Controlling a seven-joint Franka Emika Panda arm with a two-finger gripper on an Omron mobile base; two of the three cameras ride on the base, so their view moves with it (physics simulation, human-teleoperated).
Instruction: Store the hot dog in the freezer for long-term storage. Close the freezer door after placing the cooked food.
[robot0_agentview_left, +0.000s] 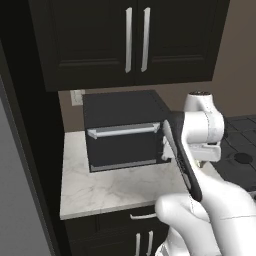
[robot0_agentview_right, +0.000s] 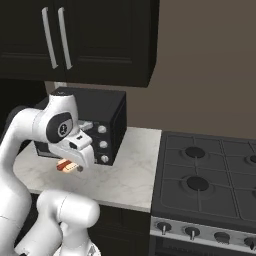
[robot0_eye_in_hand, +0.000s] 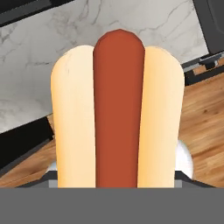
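At the centre of the hand view, the hot dog (robot0_eye_in_hand: 117, 109) stands lengthwise from the bottom edge up toward the top, very close to the camera: a red-brown sausage runs down the middle with a pale tan bun half on each side. Its lower end is where the fingers rise, so the gripper is clamped on the hot dog, though the finger tips themselves are hidden behind the bun. Behind it, in the upper part of that frame, lies white marble countertop (robot0_eye_in_hand: 39, 65), and wooden floor (robot0_eye_in_hand: 205, 118) shows at the right and lower left.

In the right base view, the gripper (robot0_agentview_right: 75, 167) hangs at the left of the frame, below the white wrist, and the hot dog (robot0_agentview_right: 66, 165) pokes out under it as a small tan and red shape, held just above the marble counter (robot0_agentview_right: 130, 175). Just behind it sits a black toaster oven (robot0_agentview_right: 102, 122) with pale knobs on its front. A dark gas stove (robot0_agentview_right: 205, 185) fills the right of the frame, and dark upper cabinets (robot0_agentview_right: 100, 40) with silver handles hang at the top.

In the left base view, the toaster oven (robot0_agentview_left: 122, 130) sits mid-frame on the counter (robot0_agentview_left: 110, 187). A grey panel (robot0_agentview_left: 15, 200) runs down the left edge.
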